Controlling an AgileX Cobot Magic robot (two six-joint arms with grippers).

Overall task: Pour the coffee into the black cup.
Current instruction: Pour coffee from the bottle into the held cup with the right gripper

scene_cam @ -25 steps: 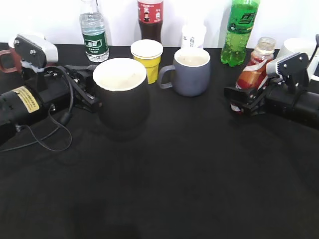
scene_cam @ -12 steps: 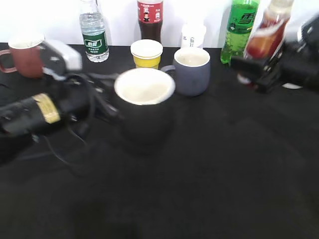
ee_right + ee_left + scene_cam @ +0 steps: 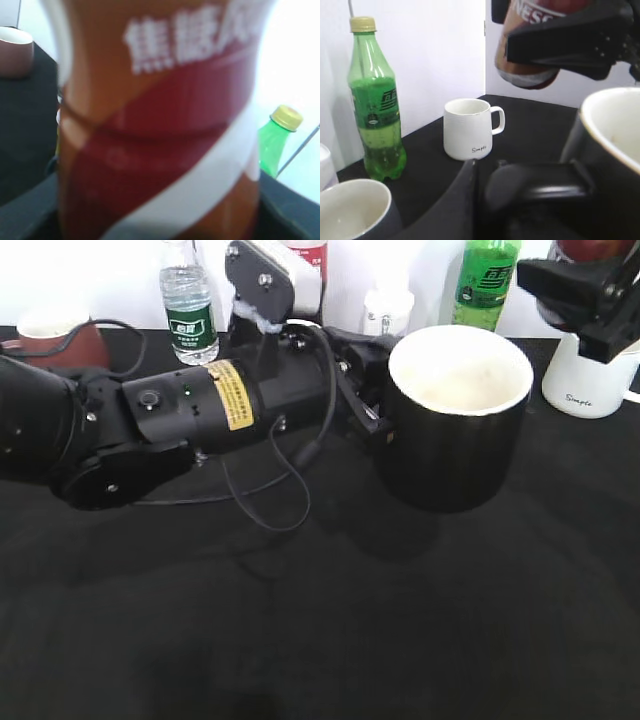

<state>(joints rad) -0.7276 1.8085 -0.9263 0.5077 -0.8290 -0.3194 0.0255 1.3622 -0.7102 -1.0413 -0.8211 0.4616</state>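
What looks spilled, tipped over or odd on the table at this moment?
Nothing stands out. No spill shows on the black cloth; the black cup and the white mug stand upright, and the coffee bottle is held above the table.

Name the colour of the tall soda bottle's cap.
Yellow, clearest in the left wrist view: soda bottle's cap.

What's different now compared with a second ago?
The left hand has carried the black cup from the left to the right side. The right hand has lifted the coffee bottle off the table, high above the white mug. The water bottle and green bottle stayed put.
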